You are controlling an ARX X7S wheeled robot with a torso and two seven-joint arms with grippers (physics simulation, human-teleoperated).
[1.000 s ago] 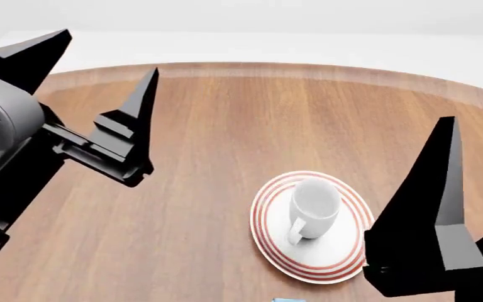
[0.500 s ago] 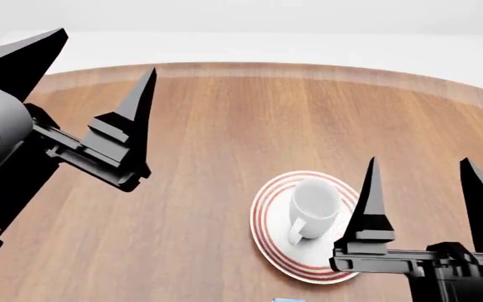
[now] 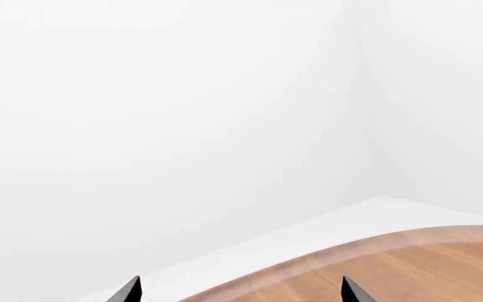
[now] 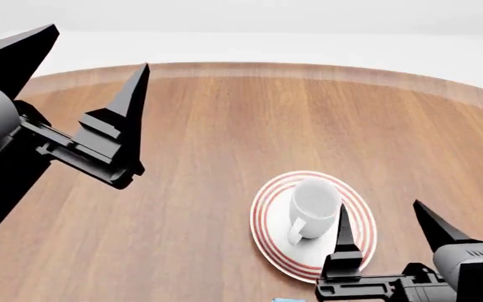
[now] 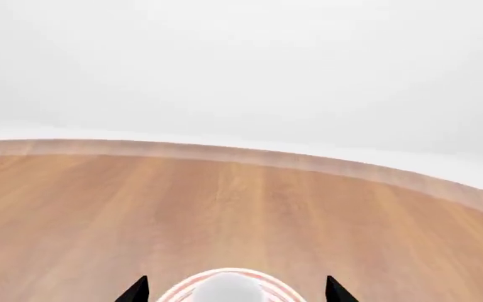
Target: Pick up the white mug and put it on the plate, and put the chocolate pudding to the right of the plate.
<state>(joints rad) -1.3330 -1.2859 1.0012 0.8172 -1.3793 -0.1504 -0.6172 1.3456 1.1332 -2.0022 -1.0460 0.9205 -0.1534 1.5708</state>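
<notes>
The white mug (image 4: 313,206) stands on the red-ringed plate (image 4: 266,233) in the head view, handle toward the near side. A sliver of the light blue chocolate pudding box (image 4: 288,300) shows at the bottom edge, near the plate's front. My right gripper (image 4: 387,220) is open and empty, low at the plate's near right edge. In the right wrist view the mug (image 5: 229,290) and plate (image 5: 263,280) show between the open fingertips (image 5: 138,290). My left gripper (image 4: 82,53) is open and empty, raised at the left, far from the plate.
The round wooden table (image 4: 224,126) spreads around the plate, its far rim (image 4: 309,69) against a white floor. The left wrist view shows only the table's edge (image 3: 409,264) and white walls.
My right gripper has dropped lower and turned, ending at the plate's near right side. My left gripper has drifted slightly left and up. Mug and plate have not moved.
</notes>
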